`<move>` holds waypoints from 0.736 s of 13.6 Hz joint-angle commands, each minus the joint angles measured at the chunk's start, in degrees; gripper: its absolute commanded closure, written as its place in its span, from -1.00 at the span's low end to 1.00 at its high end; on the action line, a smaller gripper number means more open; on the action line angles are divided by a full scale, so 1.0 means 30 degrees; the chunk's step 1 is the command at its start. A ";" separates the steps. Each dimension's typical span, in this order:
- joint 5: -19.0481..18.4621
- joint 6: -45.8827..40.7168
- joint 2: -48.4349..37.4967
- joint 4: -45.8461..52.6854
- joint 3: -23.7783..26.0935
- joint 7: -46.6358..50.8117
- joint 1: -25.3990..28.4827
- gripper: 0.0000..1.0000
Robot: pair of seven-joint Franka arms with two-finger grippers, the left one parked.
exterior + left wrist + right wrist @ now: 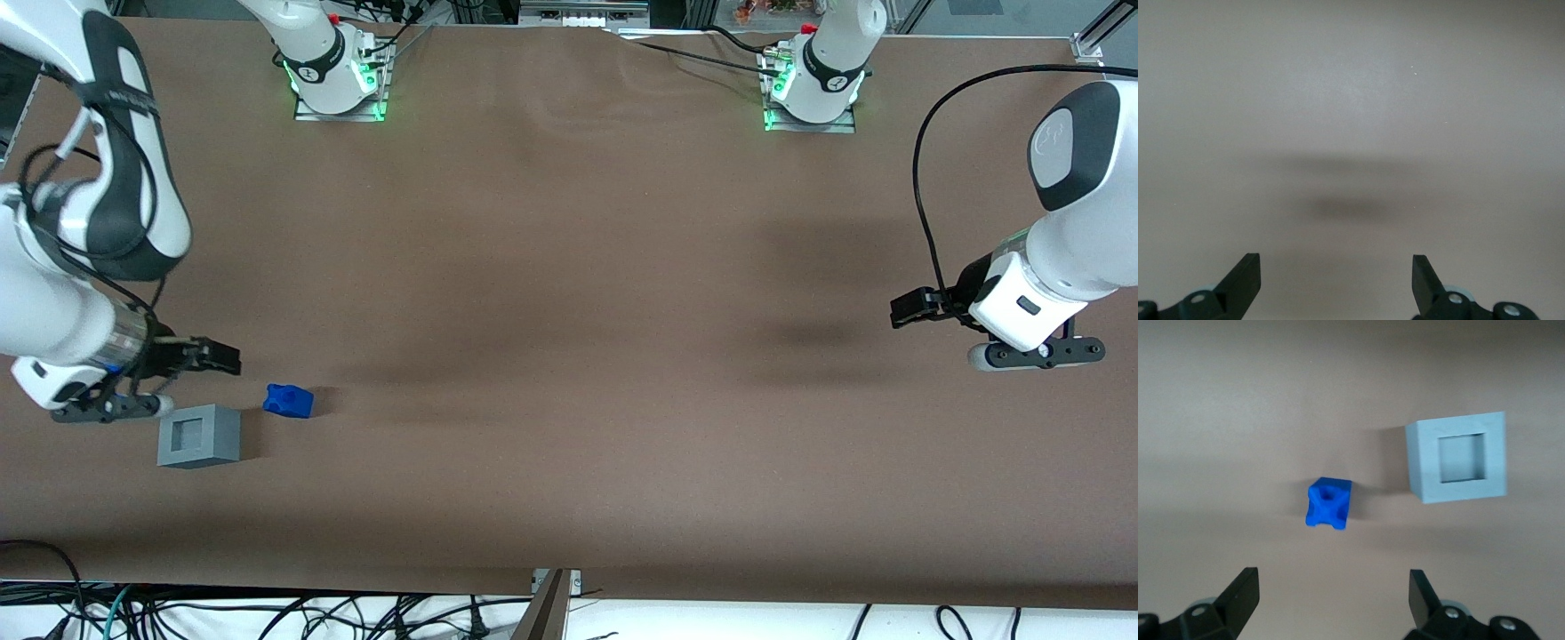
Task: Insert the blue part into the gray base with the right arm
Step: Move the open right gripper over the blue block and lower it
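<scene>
The right arm's gripper (pixel 213 356) hangs above the brown table (pixel 569 356) with its fingers (pixel 1241 593) spread wide and holding nothing. The blue part (pixel 1329 503) lies on the table near it, untouched. Just beside that sits the gray base (pixel 1459 457) (square recess facing up), apart from the part and slightly nearer the front camera.

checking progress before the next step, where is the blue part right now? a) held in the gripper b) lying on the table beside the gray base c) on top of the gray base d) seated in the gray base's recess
b: the blue part lies on the table apart from the gray base, whose recess is empty, and the open gripper hangs nearby holding nothing.
</scene>
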 commanded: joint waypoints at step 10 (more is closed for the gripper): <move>-0.0049 0.4295 0.3755 0.0073 0.0050 0.0921 0.0353 -0.98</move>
